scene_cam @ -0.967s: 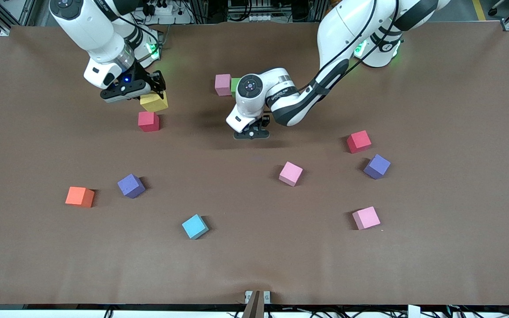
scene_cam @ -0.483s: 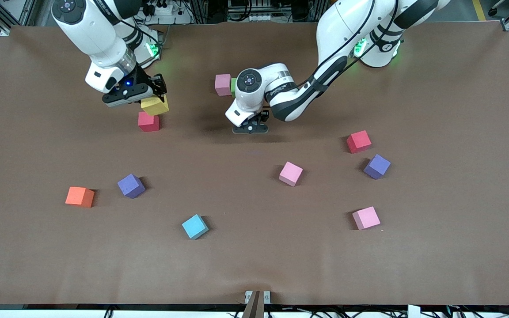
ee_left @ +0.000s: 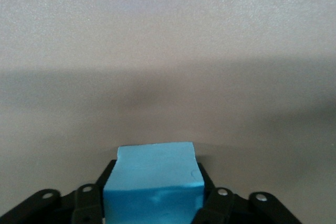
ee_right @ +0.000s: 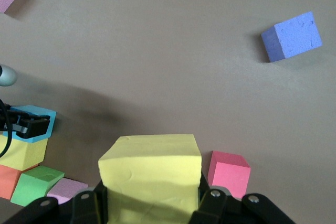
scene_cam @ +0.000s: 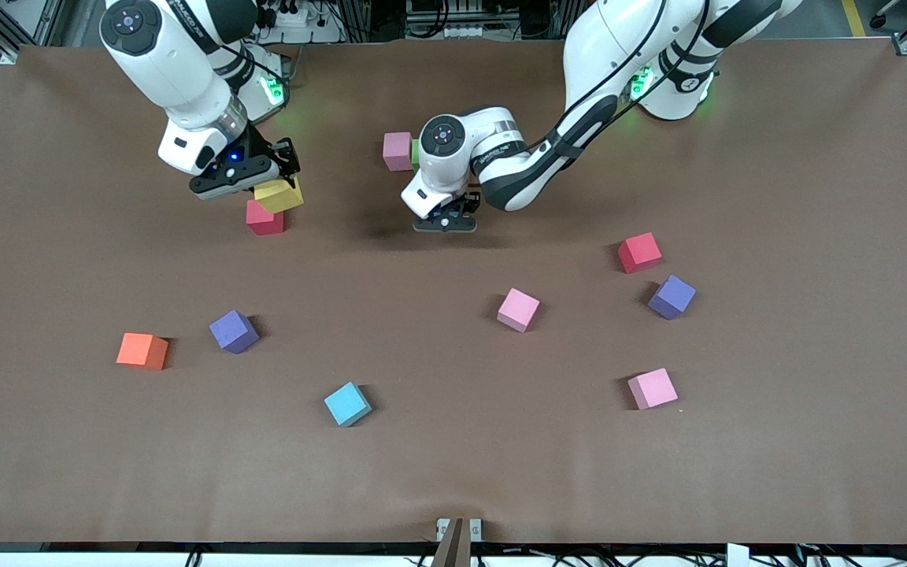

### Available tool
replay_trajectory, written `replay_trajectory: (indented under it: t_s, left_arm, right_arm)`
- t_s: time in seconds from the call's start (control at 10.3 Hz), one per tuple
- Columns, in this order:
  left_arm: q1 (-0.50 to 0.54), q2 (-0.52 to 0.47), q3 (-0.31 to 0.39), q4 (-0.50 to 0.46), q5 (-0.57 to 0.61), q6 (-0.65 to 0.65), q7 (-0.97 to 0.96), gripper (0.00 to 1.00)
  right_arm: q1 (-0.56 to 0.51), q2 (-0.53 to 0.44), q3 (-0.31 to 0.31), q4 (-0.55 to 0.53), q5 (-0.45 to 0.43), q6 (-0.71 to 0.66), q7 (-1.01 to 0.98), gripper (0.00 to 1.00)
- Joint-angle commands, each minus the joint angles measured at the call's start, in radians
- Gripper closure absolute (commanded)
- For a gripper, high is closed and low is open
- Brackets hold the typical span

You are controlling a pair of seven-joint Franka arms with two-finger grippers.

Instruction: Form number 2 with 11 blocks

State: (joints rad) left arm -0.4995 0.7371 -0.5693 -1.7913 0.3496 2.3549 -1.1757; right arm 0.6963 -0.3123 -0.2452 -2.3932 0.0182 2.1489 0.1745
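Note:
My left gripper is low at the table's middle, shut on a light blue block that fills the gap between its fingers. In the right wrist view that block sits against a yellow block, beside touching orange, green and pink blocks. From the front only the pink and green blocks of this cluster show. My right gripper is shut on a yellow block, in the air over a red cube.
Loose on the table lie an orange block, a purple one, a light blue one, two pink ones, another purple one and a second red cube.
The right gripper has carried the yellow block a little toward the table's middle, over the red cube. The left hand has drawn closer to the pink and green blocks.

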Motion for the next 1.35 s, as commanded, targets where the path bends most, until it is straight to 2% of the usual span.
replay_trajectory:
  t_s: [0.0,0.29,0.68,0.87,0.97,1.26]
  left_arm:
    - [0.025,-0.012,-0.011,-0.040,0.022,0.012,0.001,0.00]
    - [0.039,-0.025,-0.024,-0.036,0.022,0.011,-0.008,0.00]
    - [0.041,-0.103,-0.021,-0.004,0.003,-0.002,-0.056,0.00]
    - [0.091,-0.136,-0.021,0.035,-0.001,-0.047,-0.082,0.00]
    - [0.136,-0.146,-0.021,0.076,-0.024,-0.112,-0.090,0.00]
    - [0.241,-0.154,-0.018,0.150,-0.069,-0.248,-0.146,0.00]
  right_arm:
    - [-0.011,0.012,0.004,0.020,-0.007,-0.004,-0.013,0.64]
    - [-0.012,0.015,0.004,0.023,-0.006,-0.003,-0.013,0.64]
    - [-0.004,0.016,0.004,0.022,-0.006,-0.003,-0.021,0.63]
    - [-0.007,0.018,0.004,0.016,-0.007,-0.004,-0.140,0.63]
    - [-0.006,0.025,0.004,0.013,-0.007,-0.004,-0.211,0.63]
    - [0.038,0.113,0.006,0.013,-0.032,0.060,-0.534,0.63]
